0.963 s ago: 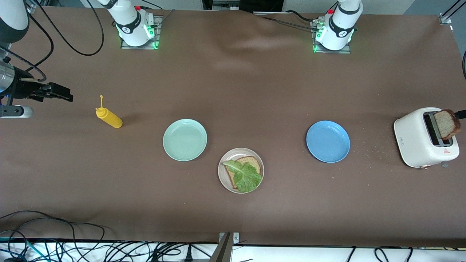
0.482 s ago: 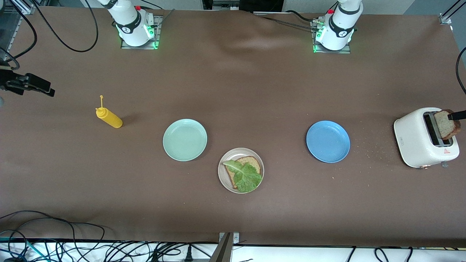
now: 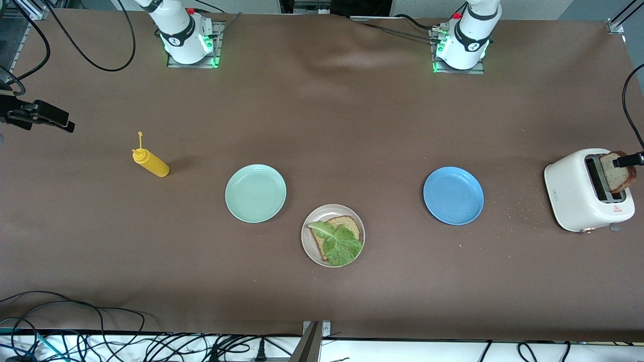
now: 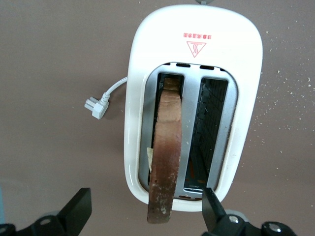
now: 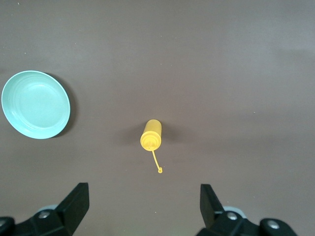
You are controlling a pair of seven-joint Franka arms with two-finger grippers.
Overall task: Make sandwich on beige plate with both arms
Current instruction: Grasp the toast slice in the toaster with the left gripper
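Observation:
The beige plate point(image 3: 305, 242) sits mid-table, nearer the front camera than the other two plates. On it lies a slice of brown bread point(image 3: 348, 224) with a green lettuce leaf point(image 3: 340, 243) on top. A second slice point(image 3: 617, 175) point(image 4: 165, 162) stands upright in one slot of the white toaster point(image 3: 573, 190) point(image 4: 142, 64) at the left arm's end. My left gripper point(image 3: 631, 160) point(image 4: 146, 212) hangs open over that slice, one finger on each side of its top crust, not touching. My right gripper point(image 3: 60, 119) point(image 5: 142, 204) is open and holds nothing, up over the table's right arm end.
A yellow mustard bottle point(image 3: 151, 163) point(image 5: 151, 135) stands toward the right arm's end. A mint-green plate point(image 3: 255, 193) point(image 5: 35, 104) and a blue plate point(image 3: 453, 195) flank the beige plate. Crumbs lie beside the toaster, and its white plug point(image 4: 96, 105) rests on the table.
The right gripper has drawn back toward the table edge at the right arm's end. The left gripper's finger has come in over the slice in the toaster.

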